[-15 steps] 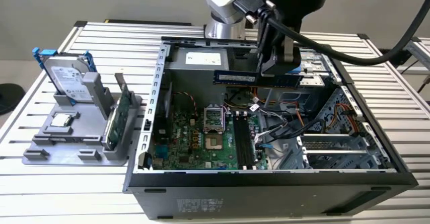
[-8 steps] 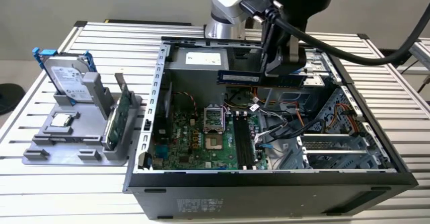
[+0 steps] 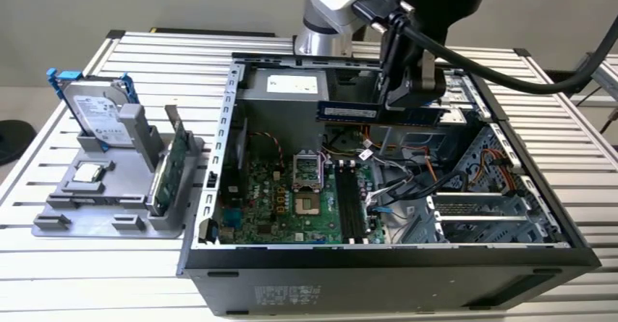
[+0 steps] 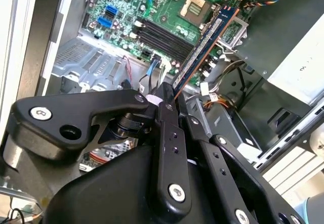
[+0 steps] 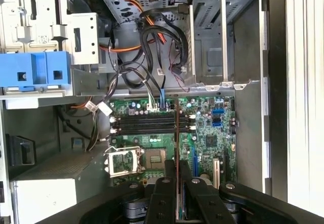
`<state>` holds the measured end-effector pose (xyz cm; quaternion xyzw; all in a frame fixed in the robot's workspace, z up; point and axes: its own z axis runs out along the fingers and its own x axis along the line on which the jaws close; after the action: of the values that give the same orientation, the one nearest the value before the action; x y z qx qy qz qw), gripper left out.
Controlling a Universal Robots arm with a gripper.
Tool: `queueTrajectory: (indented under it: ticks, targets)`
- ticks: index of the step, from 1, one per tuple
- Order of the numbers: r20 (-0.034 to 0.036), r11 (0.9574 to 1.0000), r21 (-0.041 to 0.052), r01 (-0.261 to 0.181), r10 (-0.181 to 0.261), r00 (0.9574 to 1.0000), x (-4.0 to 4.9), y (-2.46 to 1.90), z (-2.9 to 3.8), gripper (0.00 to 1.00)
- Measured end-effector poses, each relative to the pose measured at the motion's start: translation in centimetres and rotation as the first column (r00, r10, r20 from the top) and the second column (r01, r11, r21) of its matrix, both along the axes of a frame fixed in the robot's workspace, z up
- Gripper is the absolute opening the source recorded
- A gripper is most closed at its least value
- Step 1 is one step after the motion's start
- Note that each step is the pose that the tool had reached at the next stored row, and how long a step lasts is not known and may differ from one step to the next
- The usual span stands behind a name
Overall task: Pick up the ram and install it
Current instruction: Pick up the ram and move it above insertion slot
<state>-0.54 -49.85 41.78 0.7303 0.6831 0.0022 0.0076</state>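
The ram is a long, thin, dark board, held level above the open computer case, near its far wall. My gripper is shut on the stick's middle. In the second wrist view the ram juts out from between my black fingers over the motherboard. In the first wrist view the ram appears edge-on, rising from my gripper. The black memory slots lie on the motherboard below, apart from the stick.
On the exterior view's left, a grey holder carries a silver hard drive with blue rails and an upright green expansion card. Inside the case are the processor socket, loose cables and metal drive bays.
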Motion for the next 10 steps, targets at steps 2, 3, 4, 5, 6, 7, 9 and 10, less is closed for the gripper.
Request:
queueTrajectory:
  ticks: [2,3,4,5,6,7,9,10]
  targets:
    - [0.0,1.0,0.0,0.0,0.0,1.0,0.15,0.0,0.0,0.0]
    - [0.0,1.0,0.0,0.0,0.0,1.0,0.22,0.0,0.0,0.0]
    - [0.0,1.0,-0.0001,0.0,0.0,1.0,0.31,0.0,0.0,0.0]
    - [0.0,1.0,0.0,0.0,0.0,1.0,0.39,0.0,0.0,0.0]
    - [0.0,1.0,-0.0001,0.0,0.0,1.0,0.48,0.0,0.0,0.0]
    - [0.0,1.0,0.0,0.0,0.0,1.0,0.57,0.0,0.0,0.0]
    - [0.0,1.0,0.0,0.0,0.0,1.0,0.76,0.0,0.0,0.0]
    - [0.0,1.0,0.0,0.0,0.0,1.0,0.85,0.0,0.0,0.0]
